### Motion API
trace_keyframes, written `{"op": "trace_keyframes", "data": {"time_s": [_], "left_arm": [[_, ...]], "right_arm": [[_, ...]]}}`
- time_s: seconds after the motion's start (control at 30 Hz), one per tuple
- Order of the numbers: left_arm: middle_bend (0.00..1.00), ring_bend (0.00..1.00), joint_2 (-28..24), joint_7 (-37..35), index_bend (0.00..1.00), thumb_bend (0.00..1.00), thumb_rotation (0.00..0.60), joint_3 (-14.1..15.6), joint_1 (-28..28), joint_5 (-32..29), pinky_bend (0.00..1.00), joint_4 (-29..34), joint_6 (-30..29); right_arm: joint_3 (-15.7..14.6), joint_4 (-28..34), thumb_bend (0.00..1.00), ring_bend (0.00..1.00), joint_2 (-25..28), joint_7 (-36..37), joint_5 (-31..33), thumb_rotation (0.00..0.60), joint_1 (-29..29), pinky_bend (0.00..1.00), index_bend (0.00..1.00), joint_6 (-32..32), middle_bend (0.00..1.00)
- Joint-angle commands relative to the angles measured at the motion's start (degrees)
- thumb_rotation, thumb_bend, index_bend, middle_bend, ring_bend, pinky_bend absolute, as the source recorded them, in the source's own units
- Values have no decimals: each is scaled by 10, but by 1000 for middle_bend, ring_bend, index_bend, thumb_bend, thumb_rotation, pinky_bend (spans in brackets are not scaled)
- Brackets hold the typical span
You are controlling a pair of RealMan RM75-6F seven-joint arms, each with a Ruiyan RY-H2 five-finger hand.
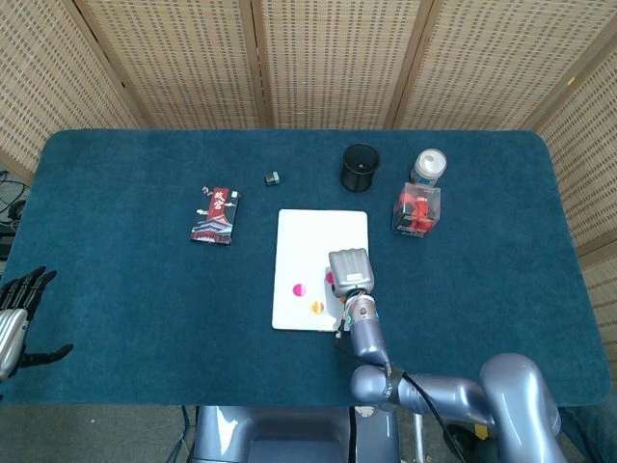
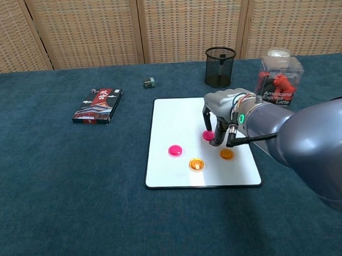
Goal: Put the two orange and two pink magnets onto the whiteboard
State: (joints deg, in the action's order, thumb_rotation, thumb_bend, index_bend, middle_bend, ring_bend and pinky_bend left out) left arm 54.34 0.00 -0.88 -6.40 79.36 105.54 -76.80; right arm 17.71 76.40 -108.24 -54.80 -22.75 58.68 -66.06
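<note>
The whiteboard [image 2: 176, 116] lies flat mid-table, also seen in the head view [image 1: 308, 236]. On it sit a pink magnet [image 2: 175, 150], an orange magnet [image 2: 196, 164] and a second orange magnet [image 2: 226, 154]. My right hand [image 2: 224, 110] hovers low over the board's middle, and its fingertips pinch the second pink magnet [image 2: 208, 135] at or just above the surface. In the head view the right hand [image 1: 349, 269] covers the right orange magnet. My left hand [image 1: 14, 318] hangs off the table's left edge with its fingers spread, holding nothing.
A black mesh cup [image 2: 220, 67] stands behind the board. A clear box with red contents [image 2: 280, 82] and a white-lidded bottle [image 1: 429, 166] stand at the back right. A card box [image 2: 98, 106] lies left of the board, with a small dark block [image 2: 150, 82] further back.
</note>
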Motion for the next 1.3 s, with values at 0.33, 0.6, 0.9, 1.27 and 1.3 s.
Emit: {"op": "trace_keyframes", "data": {"time_s": [0.33, 0.6, 0.9, 1.27, 1.3], "left_arm": [[0, 0, -1, -2, 0, 92, 600, 0, 0, 1, 0, 0, -1], [0, 0, -3, -9, 0, 93, 600, 0, 0, 0, 0, -2, 0], [0, 0, -2, -11, 0, 92, 600, 4, 9, 15, 0, 0, -17], [0, 0, 46, 12, 0, 85, 600, -1, 29, 38, 0, -30, -75], [0, 0, 50, 12, 0, 81, 600, -1, 31, 40, 0, -33, -80]], "right_arm": [[5, 22, 338, 1000, 5, 3, -14, 600, -4, 1000, 214, -2, 961], [-9, 114, 338, 1000, 70, 29, -73, 600, -34, 1000, 211, -25, 961], [-94, 243, 334, 973, 274, 245, -307, 600, -185, 1000, 241, -71, 861], [-205, 138, 0, 54, 387, 544, -529, 600, -377, 302, 161, -195, 99], [-209, 135, 0, 24, 390, 557, -536, 600, -388, 264, 133, -203, 60]]}}
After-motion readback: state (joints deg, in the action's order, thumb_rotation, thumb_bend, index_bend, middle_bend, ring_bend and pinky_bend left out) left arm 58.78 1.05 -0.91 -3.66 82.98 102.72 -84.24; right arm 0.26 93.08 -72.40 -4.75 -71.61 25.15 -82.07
